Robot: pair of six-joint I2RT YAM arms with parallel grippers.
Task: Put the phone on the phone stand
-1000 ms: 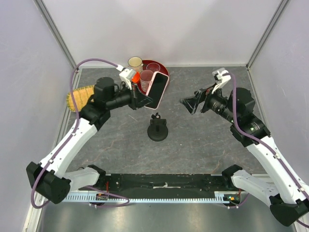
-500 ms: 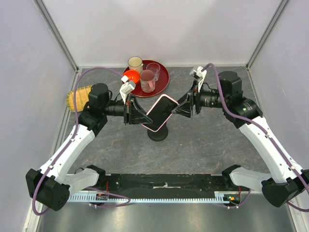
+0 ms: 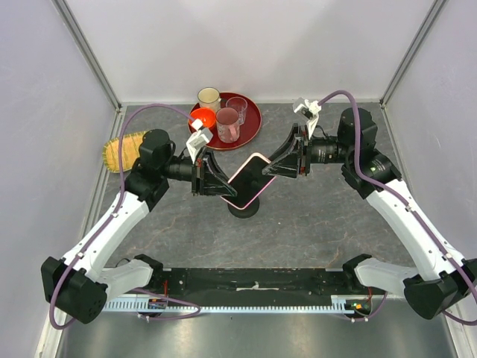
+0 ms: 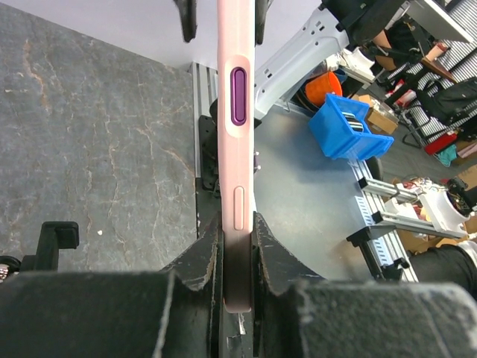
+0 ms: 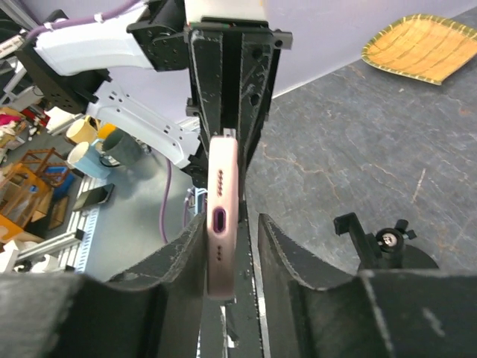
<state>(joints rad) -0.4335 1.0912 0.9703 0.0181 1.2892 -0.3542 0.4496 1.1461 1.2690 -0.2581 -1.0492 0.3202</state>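
The phone [image 3: 250,181], with a black screen and a pink case, hangs tilted just above the black phone stand [image 3: 244,207]. My left gripper [image 3: 217,183] is shut on its lower left end. In the left wrist view, both fingers of the left gripper [image 4: 237,224] press the pink edge of the phone [image 4: 237,112]. My right gripper [image 3: 279,165] reaches over the phone's upper right end. In the right wrist view, the phone [image 5: 222,201] stands between the fingers of the right gripper [image 5: 231,218]: the left finger touches it and a gap shows at the right finger. The stand's clamp [image 5: 384,242] sits below right.
A red tray [image 3: 256,112] at the back holds a cream mug [image 3: 209,97], an orange bowl [image 3: 203,117] and two glasses [image 3: 227,123]. A yellow woven dish [image 3: 123,149] lies by the left wall. Walls close in the table on three sides.
The left arm swung the phone down from upright near the tray to tilted over the stand. The right gripper moved left onto the phone's free end and its jaws narrowed around it.
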